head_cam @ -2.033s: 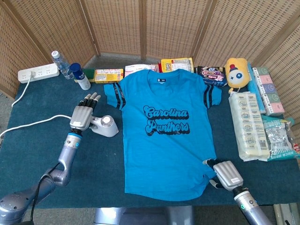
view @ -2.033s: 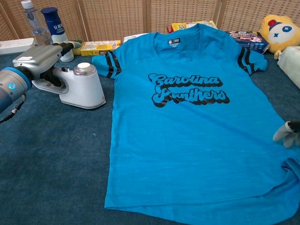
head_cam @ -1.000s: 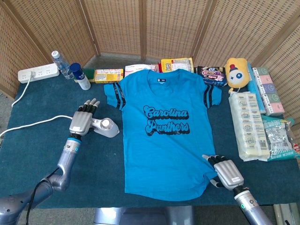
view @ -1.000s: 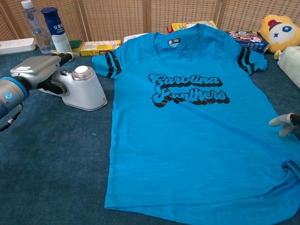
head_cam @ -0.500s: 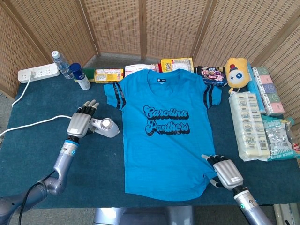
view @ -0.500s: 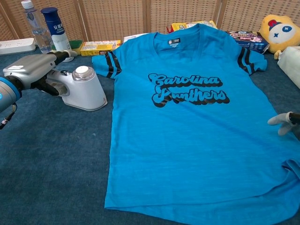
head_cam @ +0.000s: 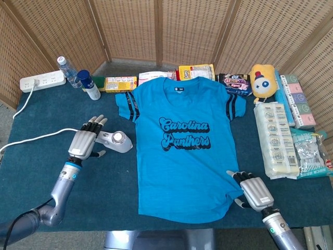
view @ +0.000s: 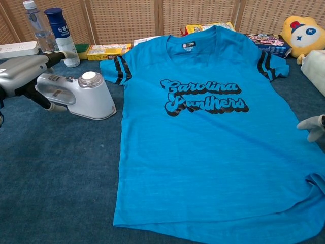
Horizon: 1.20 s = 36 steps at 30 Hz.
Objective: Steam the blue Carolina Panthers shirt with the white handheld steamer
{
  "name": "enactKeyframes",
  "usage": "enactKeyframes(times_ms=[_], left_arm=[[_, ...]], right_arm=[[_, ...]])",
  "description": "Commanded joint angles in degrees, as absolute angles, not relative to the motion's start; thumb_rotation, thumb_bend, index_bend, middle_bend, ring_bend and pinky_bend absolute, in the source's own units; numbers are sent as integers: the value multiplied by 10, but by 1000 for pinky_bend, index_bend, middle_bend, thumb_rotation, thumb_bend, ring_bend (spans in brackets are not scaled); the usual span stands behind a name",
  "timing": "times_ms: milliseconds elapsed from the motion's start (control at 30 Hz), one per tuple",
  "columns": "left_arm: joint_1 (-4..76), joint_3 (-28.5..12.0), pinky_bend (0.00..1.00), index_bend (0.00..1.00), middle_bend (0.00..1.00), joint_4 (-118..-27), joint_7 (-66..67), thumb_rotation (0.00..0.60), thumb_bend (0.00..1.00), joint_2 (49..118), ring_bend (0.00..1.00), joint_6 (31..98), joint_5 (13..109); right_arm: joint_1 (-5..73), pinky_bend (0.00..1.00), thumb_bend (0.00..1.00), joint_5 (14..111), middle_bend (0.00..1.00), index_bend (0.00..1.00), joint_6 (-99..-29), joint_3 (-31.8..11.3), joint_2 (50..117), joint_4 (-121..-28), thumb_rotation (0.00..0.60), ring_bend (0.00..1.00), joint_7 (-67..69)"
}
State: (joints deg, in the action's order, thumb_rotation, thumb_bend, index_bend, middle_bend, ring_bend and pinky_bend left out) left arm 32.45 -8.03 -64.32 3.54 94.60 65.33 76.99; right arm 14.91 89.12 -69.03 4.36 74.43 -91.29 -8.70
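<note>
Steamer stands upright just left of the shirt: smooth rigid plastic, probably top-heavy, so wrap its slim handle. Your left hand hovers over that handle, fingers spread, seemingly holding nothing. Your right hand rests open at the shirt's soft, limp lower-right hem.

My left hand sits at middle left of the head view, palm down, fingers apart, arm trailing to the lower-left corner. My right hand lies flat at lower right, fingers spread.
</note>
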Motion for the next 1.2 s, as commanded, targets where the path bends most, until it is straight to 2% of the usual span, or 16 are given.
enactKeyframes(times_ms=[33, 433, 567, 633, 833, 967, 1200], left_arm=[[305, -70, 180, 0, 0, -688, 46, 483, 120, 912, 0, 672, 776], [226, -35, 180, 0, 0, -861, 62, 484, 124, 786, 0, 743, 782], [187, -13, 185, 0, 0, -927, 55, 496, 129, 731, 0, 773, 784], [168, -2, 186, 0, 17, -946, 47, 523, 132, 712, 0, 788, 789], [107, 35, 205, 19, 86, -979, 21, 599, 156, 661, 0, 848, 814], [64, 51, 219, 105, 143, -986, -11, 600, 174, 637, 33, 898, 831], [6, 68, 222, 138, 155, -977, -42, 600, 183, 618, 45, 956, 845]], right_arm=[[147, 309, 266, 894, 280, 140, -695, 44, 739, -917, 600, 261, -83], [134, 344, 267, 916, 297, 150, -736, 41, 722, -926, 600, 295, -51], [124, 355, 279, 911, 311, 205, -761, 30, 722, -928, 600, 321, -46], [119, 360, 286, 905, 319, 231, -770, 26, 722, -929, 600, 329, -49], [102, 373, 302, 899, 384, 359, -805, 14, 719, -933, 600, 361, -61], [85, 379, 308, 894, 389, 377, -833, 9, 714, -936, 600, 371, -66], [63, 389, 308, 876, 389, 379, -852, 7, 705, -944, 600, 371, -77]])
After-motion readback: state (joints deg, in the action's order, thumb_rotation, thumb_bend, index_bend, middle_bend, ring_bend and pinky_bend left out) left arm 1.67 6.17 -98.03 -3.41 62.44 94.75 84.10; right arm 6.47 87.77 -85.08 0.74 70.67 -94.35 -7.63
